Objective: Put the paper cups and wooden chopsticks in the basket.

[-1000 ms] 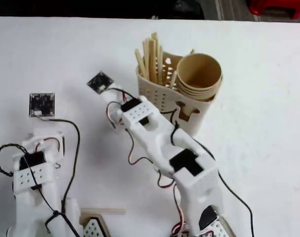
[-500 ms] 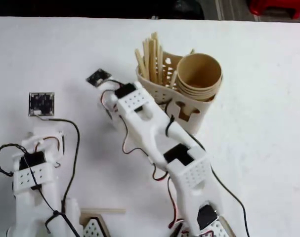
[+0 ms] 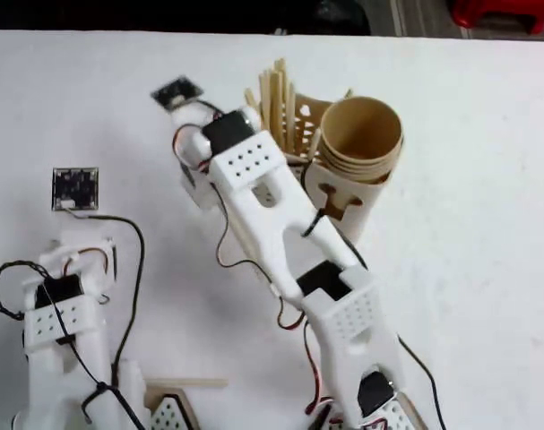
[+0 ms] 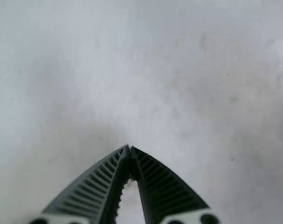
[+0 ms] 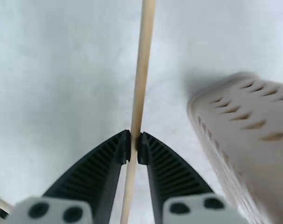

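Trouble, if it comes, will likely come from the thin grip. The right gripper (image 5: 134,140) is pinched shut on a chopstick (image 5: 143,70) at one spot, with a long stretch poking out ahead, so the stick could swivel or slide free when lifted. The basket (image 5: 244,121) sits just beside it. I'd guess a low swing would knock the tip against its wall and might tip it, spilling the cups (image 3: 361,134) and the sticks (image 3: 276,103) standing inside. Those packed sticks leave little room too, so a new one might bounce off them.

The left gripper (image 4: 130,151) is closed on nothing, above bare table. A spare chopstick (image 3: 186,382) lies by the left arm's base.

The table (image 3: 469,269) is plain white and smooth, faintly smudged. Beyond its far edge I see dark floor and a red stool (image 3: 500,13).
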You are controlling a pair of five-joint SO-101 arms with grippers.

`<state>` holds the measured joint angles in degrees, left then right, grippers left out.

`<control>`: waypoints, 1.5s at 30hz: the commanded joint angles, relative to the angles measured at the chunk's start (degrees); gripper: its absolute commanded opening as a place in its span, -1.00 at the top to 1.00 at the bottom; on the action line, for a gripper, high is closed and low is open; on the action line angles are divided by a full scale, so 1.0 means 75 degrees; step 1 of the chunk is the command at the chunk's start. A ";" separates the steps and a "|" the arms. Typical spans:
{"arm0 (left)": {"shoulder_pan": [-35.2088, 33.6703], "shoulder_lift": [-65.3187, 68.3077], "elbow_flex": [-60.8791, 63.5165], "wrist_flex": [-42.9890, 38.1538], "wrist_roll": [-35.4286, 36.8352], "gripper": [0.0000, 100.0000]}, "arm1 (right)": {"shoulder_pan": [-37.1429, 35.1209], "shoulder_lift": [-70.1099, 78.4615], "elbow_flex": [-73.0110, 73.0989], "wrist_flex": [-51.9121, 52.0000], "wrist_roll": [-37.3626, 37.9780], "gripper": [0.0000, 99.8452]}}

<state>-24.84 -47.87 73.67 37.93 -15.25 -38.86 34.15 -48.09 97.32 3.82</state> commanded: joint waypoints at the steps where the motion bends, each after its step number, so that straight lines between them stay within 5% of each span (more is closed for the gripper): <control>1: -0.0064 -0.0229 -0.0023 -0.0164 -0.0094 0.95 | 0.0006 -0.0381 -0.1149 0.0147 -0.0305 0.96; 16: -0.0064 -0.0229 -0.0023 -0.0152 -0.0094 0.95 | 0.0076 -0.3452 -0.3352 0.0041 -0.0316 0.96; 31: -0.0275 -0.0229 -0.0023 -0.0164 -0.0094 0.95 | 0.0932 -0.4214 -0.3821 0.0182 -0.0738 0.96; 39: -0.0275 -0.0229 -0.0023 -0.0164 -0.0094 0.95 | 0.0639 -0.5832 -0.0504 0.0111 -0.0598 0.96; 45: -0.0264 -0.0229 -0.0023 -0.0176 -0.0094 0.95 | 0.1506 -0.7121 0.1911 -0.2327 -0.0598 0.96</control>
<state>-26.42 -47.87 73.67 37.93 -15.25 -31.03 -14.55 -40.18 89.41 -1.10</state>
